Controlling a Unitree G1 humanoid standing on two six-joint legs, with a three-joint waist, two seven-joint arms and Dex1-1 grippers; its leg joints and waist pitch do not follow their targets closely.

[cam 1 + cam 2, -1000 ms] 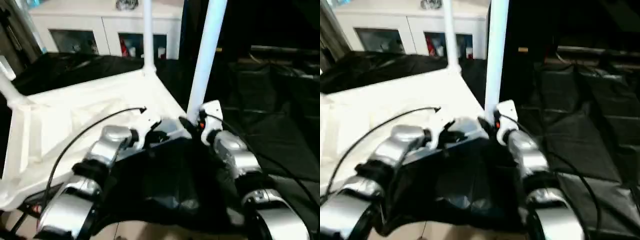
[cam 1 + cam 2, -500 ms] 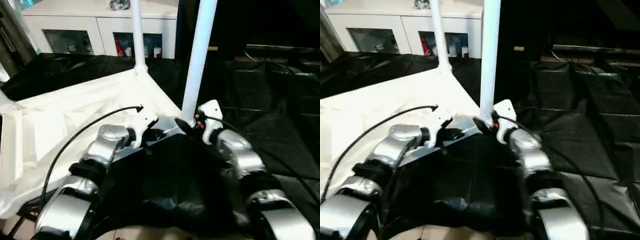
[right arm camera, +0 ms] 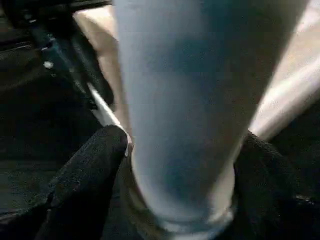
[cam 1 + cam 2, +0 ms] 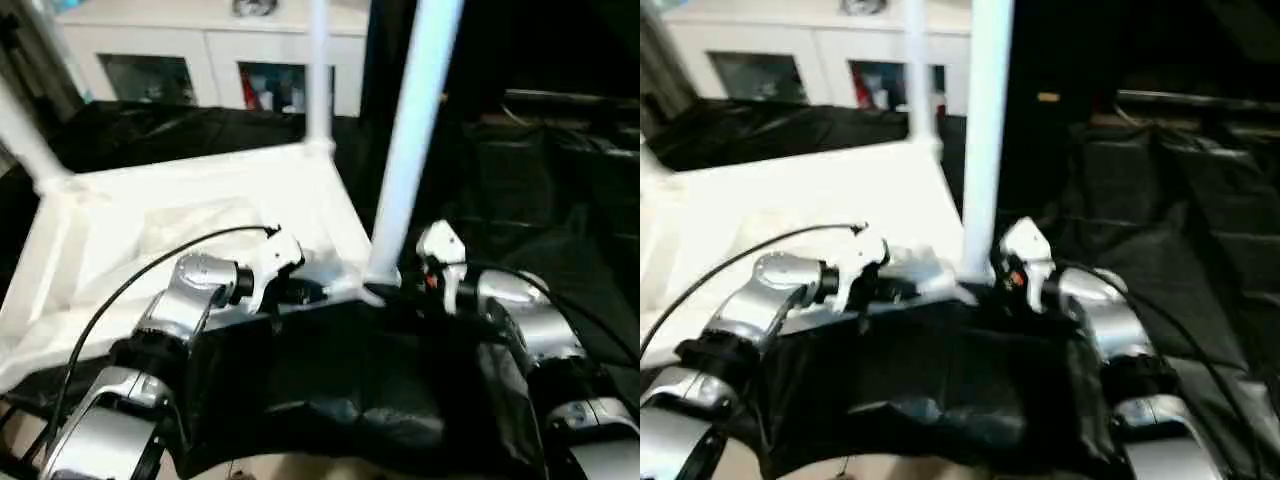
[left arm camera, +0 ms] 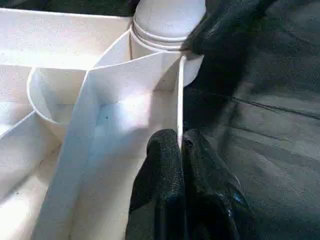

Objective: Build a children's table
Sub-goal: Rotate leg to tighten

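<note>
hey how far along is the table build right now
Done: three legs stand in the upturned tabletop, including the far leg. In hand: the left gripper pinches the tabletop's rim while the right gripper straddles the near leg. Left: a fourth corner is unseen; flipping upright.

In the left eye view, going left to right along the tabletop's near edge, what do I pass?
Left gripper shut on the tabletop's edge wall → near leg standing at the corner → right gripper, fingers either side of that leg's base.
</note>
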